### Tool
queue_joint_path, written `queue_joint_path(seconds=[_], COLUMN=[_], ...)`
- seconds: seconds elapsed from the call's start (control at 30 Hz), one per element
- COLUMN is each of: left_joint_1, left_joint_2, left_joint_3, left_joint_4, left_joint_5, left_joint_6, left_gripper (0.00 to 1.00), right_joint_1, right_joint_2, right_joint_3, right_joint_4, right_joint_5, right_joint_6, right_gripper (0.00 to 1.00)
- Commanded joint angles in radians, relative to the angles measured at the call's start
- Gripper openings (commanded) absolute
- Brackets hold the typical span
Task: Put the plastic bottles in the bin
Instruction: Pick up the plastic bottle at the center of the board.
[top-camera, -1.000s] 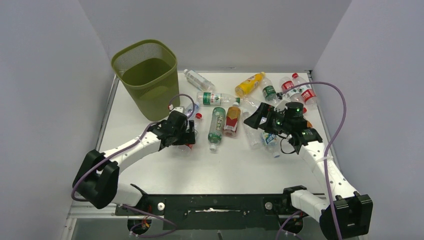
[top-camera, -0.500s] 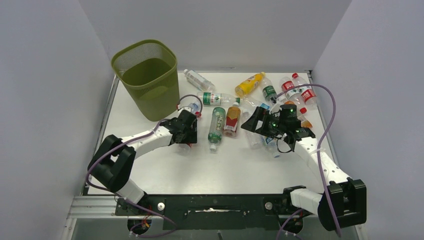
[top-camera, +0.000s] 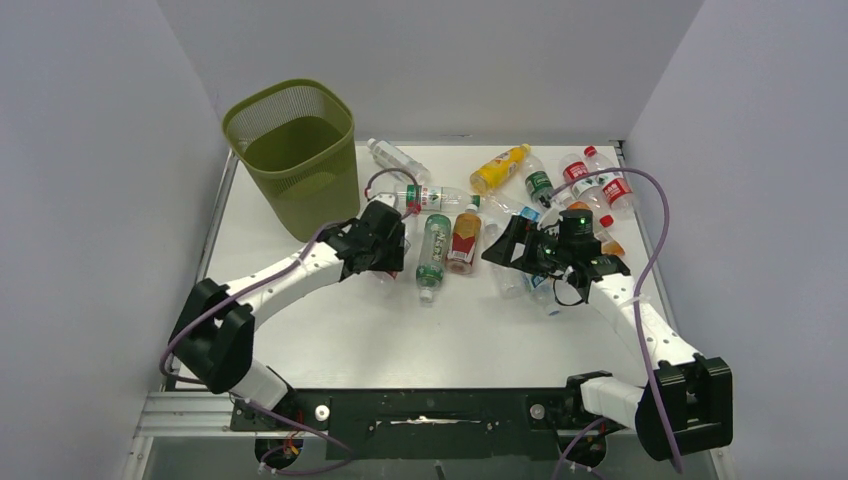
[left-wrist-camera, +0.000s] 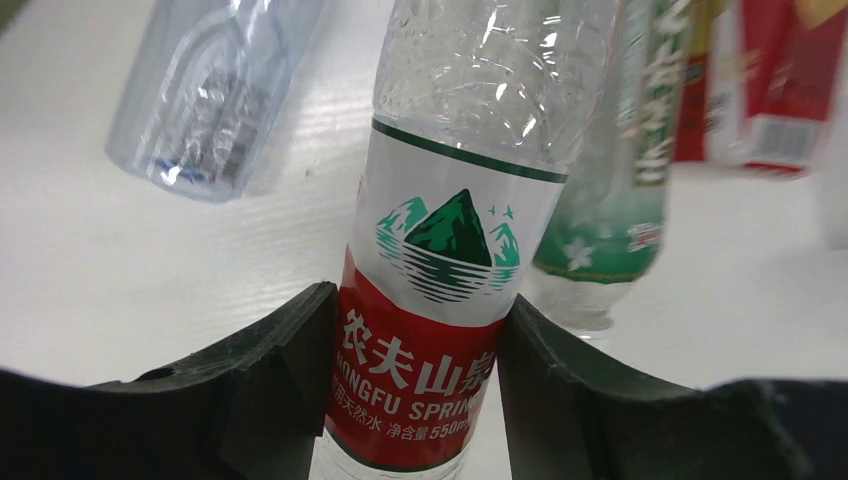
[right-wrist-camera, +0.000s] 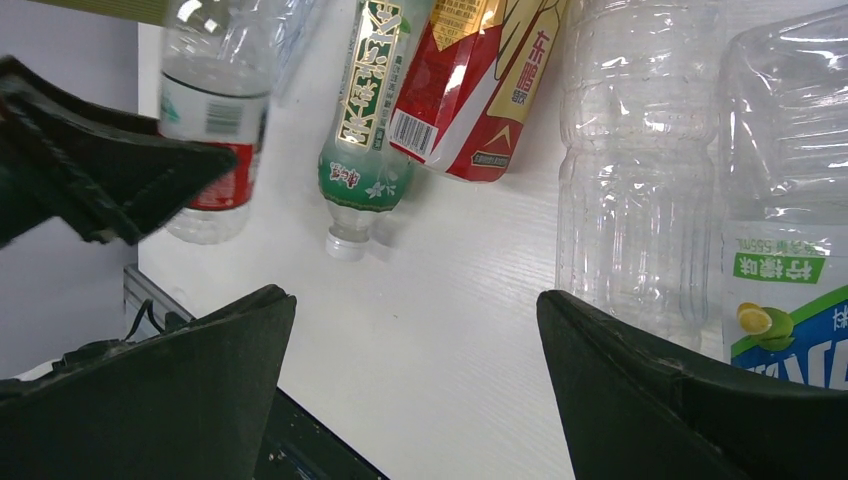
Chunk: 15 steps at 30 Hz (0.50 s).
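Note:
My left gripper (top-camera: 386, 248) is shut on a clear plastic bottle with a red and white label (left-wrist-camera: 440, 290); both black fingers (left-wrist-camera: 275, 370) press its sides. That bottle also shows in the right wrist view (right-wrist-camera: 212, 130). The olive-green mesh bin (top-camera: 295, 150) stands at the far left of the table, behind and left of this gripper. My right gripper (top-camera: 508, 246) is open above the white tabletop, jaws wide with nothing between them (right-wrist-camera: 415, 300). A bare clear bottle (right-wrist-camera: 630, 180) and a lemon-labelled one (right-wrist-camera: 780, 280) lie beside its right finger.
Several more bottles lie across the table's middle and far right: a green-labelled one (top-camera: 432, 250), a red tea bottle (top-camera: 464, 240), an orange one (top-camera: 497, 168), two red-labelled ones (top-camera: 598, 180). A crushed clear bottle (left-wrist-camera: 210, 100) lies left of the held one.
The left gripper has closed on the red-labelled bottle and moved right and farther from its base. The right arm lowered slightly, jaws still wide.

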<state>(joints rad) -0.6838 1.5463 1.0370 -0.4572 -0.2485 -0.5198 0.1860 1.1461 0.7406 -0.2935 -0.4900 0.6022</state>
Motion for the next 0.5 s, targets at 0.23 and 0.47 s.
queue_joint_path(seconds=[0.23, 0.47], left_joint_1=[0.002, 0.047], left_joint_2=[-0.116, -0.076], left_joint_3=[0.404, 0.645], left_joint_4=[-0.123, -0.181], left_joint_5=[-0.029, -0.066], left_joint_6=[0.089, 0.151], left_gripper=[0.37, 0.37], right_joint_1=[0.007, 0.008], right_joint_2=[-0.036, -0.038], right_joint_3=[0.061, 0.060], right_joint_4=[-0.015, -0.005], right_joint_5=[0.005, -0.002], right_joint_6=[-0.024, -0.015], right_gripper=[0.98, 0.98])
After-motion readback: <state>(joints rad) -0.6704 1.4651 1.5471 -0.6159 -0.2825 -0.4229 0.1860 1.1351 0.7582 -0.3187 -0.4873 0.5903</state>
